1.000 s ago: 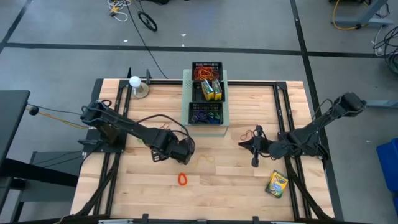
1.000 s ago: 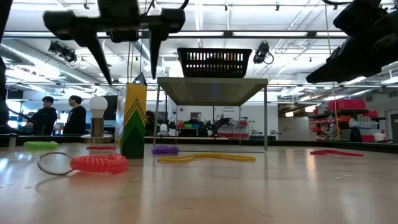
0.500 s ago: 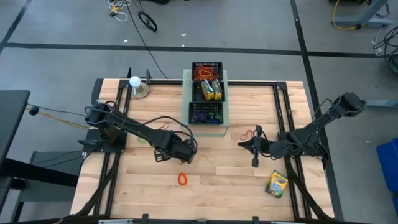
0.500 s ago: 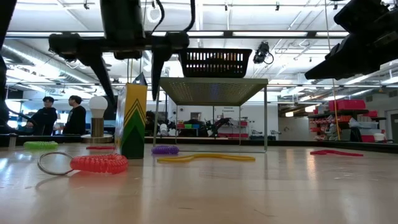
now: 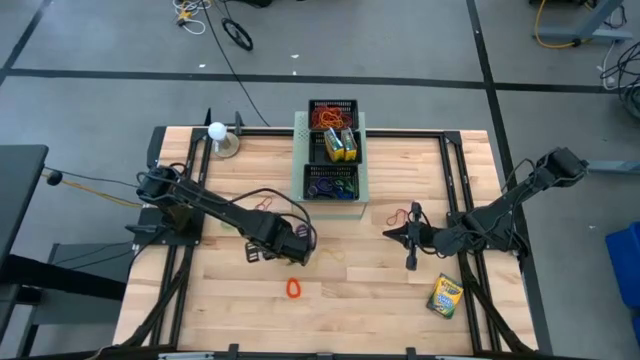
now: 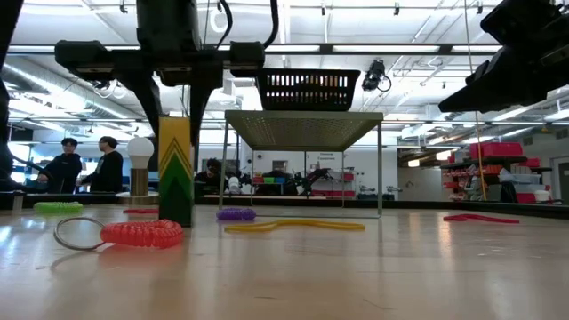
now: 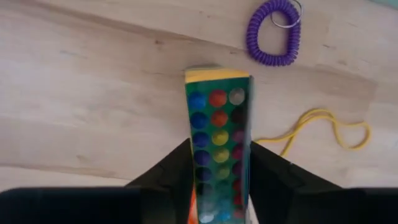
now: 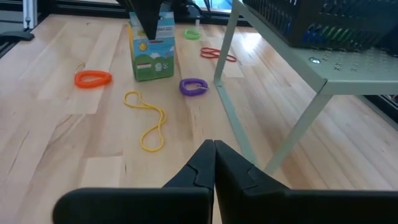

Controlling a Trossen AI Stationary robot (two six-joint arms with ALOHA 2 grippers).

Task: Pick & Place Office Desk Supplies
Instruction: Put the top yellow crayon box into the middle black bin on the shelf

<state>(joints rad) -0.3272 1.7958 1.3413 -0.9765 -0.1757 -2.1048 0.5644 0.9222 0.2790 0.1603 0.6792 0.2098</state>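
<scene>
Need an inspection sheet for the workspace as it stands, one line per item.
Surface: wooden table, nothing seen wrong.
Job's things: standing crayon box; flat crayon box near right edge; orange coil, purple coil, yellow band, red band loose; mesh trays filled, on green stand.
Clutter: white ball, far left corner.
End effectors: left end effector clamped on standing crayon box; right end effector shut, empty.
Cables: black cable on floor.
Surroundings: two people far behind.

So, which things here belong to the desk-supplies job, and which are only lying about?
Job things:
- crayon box between the left tool fingers
- second crayon box
- orange coil
- purple coil
- yellow band
- black mesh trays

Lying about:
- white ball on stand
- pale-green perforated stand
</scene>
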